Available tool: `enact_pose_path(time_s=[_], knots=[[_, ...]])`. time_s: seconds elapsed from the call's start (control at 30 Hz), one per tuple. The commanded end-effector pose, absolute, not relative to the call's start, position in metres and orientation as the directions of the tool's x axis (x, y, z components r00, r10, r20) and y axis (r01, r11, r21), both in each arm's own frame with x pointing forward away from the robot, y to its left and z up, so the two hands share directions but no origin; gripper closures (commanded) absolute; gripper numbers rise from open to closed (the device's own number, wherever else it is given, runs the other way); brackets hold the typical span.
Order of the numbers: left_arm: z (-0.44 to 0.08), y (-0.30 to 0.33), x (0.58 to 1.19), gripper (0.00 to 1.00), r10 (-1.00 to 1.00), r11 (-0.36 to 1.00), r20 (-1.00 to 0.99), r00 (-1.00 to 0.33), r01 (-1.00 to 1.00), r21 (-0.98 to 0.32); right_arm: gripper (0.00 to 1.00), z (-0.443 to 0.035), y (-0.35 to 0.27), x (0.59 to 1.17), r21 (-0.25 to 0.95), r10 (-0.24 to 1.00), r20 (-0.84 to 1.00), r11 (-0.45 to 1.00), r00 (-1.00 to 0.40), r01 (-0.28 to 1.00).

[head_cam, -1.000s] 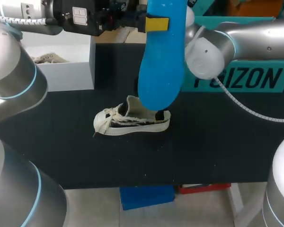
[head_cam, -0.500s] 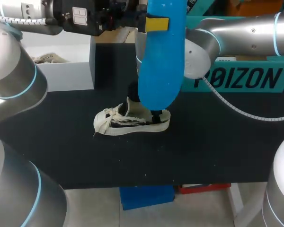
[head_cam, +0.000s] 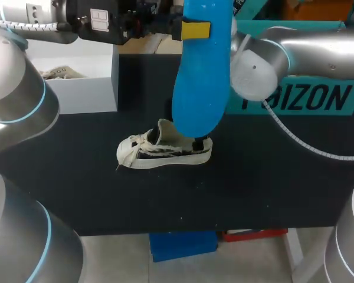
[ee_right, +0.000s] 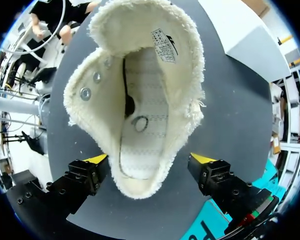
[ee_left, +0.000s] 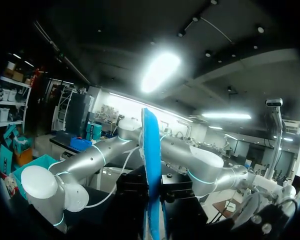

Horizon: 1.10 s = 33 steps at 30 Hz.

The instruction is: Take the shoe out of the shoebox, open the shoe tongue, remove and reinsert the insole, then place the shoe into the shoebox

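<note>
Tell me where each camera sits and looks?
Head view: above and behind, looking down at table, shoe, left arm, right arm.
Left wrist view: on left wrist, facing upward; left gripper clamps the insole.
Right wrist view: on right wrist, facing down; right gripper straddles the shoe.
Head and right wrist views share the shoe.

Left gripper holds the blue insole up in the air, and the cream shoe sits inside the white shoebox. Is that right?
Not quite. The left gripper does hold the blue insole up in the air, but the cream shoe stands on the black table, outside the white shoebox, as the head view shows.
</note>
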<state>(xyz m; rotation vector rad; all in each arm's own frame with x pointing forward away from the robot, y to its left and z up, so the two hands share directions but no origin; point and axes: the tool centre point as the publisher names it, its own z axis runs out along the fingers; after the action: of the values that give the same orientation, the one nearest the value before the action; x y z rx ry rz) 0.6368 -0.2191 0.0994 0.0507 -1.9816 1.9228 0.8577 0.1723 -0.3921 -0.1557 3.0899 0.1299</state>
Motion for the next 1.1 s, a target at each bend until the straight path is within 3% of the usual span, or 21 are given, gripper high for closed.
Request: enact_pose_path(time_s=[0.03, 0.33, 0.53, 0.73, 1.1], knots=[[0.099, -0.220, 0.636, 1.00, 0.231, 0.064, 0.291, -0.928, -0.283, -0.957, 0.00, -0.391, 0.157, 0.853, 0.256, -0.107, -0.064, 0.959, -0.992, -0.120], [0.099, -0.220, 0.636, 1.00, 0.231, 0.064, 0.291, -0.928, -0.283, -0.957, 0.00, -0.391, 0.146, 0.857, 0.498, -0.052, -0.117, 0.861, -0.992, -0.104], [0.099, -0.220, 0.636, 1.00, 0.231, 0.064, 0.291, -0.928, -0.283, -0.957, 0.00, -0.396, 0.152, 0.859, 0.642, -0.119, -0.103, 0.750, -0.987, -0.158], [0.099, -0.220, 0.636, 1.00, 0.231, 0.064, 0.291, -0.928, -0.283, -0.957, 0.00, -0.398, 0.158, 0.860, 0.666, -0.154, -0.104, 0.723, -0.983, -0.183], [0.099, -0.220, 0.636, 1.00, 0.231, 0.064, 0.291, -0.928, -0.283, -0.957, 0.00, -0.407, 0.156, 0.857, 0.695, -0.092, -0.068, 0.710, -0.993, -0.114]])
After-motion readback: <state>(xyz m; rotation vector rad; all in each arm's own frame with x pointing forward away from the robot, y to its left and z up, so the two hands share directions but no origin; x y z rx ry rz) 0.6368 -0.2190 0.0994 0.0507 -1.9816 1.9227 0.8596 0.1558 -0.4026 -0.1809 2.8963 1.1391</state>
